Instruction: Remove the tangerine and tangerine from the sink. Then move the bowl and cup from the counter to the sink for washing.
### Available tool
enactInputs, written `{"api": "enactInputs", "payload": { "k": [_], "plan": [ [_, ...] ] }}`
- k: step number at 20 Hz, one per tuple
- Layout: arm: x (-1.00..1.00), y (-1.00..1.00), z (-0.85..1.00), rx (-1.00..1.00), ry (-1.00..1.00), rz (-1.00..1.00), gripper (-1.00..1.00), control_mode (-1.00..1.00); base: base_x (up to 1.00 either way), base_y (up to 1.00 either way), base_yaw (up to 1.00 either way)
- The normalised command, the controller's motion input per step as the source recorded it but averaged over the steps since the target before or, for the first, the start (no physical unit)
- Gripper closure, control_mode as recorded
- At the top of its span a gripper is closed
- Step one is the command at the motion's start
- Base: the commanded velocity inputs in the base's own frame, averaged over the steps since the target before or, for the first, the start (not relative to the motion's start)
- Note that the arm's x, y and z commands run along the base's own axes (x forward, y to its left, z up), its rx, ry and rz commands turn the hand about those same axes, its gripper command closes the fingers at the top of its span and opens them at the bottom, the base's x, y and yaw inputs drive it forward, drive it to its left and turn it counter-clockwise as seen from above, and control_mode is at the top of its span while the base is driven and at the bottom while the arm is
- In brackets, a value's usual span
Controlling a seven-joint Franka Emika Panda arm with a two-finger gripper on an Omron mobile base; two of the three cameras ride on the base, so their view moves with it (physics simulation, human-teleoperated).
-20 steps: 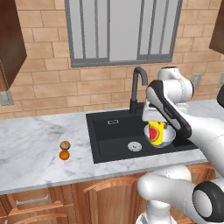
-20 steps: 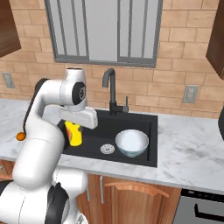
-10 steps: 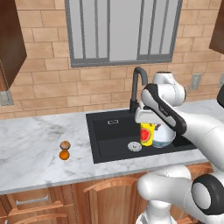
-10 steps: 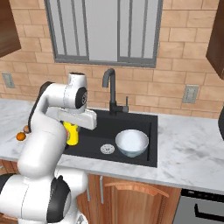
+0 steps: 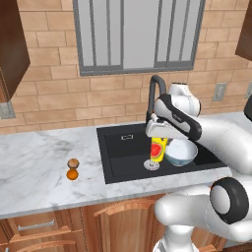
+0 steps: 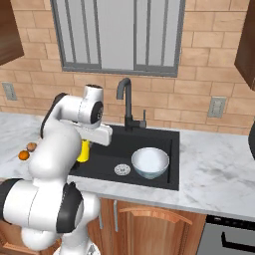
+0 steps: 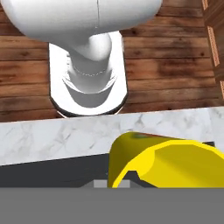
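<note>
Cup (image 5: 157, 149): clamped in the gripper (image 5: 158, 140), still high over the sink (image 5: 125, 152); lower upright before releasing.

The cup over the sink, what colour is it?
The cup is yellow with a red mark, clearest in the left base view.

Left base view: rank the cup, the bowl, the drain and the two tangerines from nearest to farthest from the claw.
1. Cup, held in the claw over the sink.
2. Drain, just below the cup, and bowl, just to its right: too close to call.
3. Tangerines, far off to the left on the counter, side by side, so unranked.
</note>
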Motion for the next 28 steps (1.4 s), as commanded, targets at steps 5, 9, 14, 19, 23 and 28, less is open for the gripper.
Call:
{"api": "enactInputs", "payload": {
  "k": [5, 9, 14, 19, 23, 28],
  "plan": [
    [0.31, 0.22, -0.16, 0.00, 0.00, 0.04, 1.00, -1.00, 0.00, 0.00, 0.00],
    [0.31, 0.19, -0.21, 0.00, 0.00, 0.00, 1.00, -1.00, 0.00, 0.00, 0.00],
    [0.31, 0.01, -0.23, 0.00, 0.00, 0.00, 1.00, -1.00, 0.00, 0.00, 0.00],
    [0.26, 0.02, -0.32, 0.00, -0.03, 0.00, 1.00, -1.00, 0.00, 0.00, 0.00],
    [0.24, 0.13, -0.31, 0.00, -0.07, 0.00, 1.00, -1.00, 0.00, 0.00, 0.00],
    [0.27, 0.13, -0.31, 0.00, -0.06, 0.00, 1.00, -1.00, 0.00, 0.00, 0.00]
  ]
}}
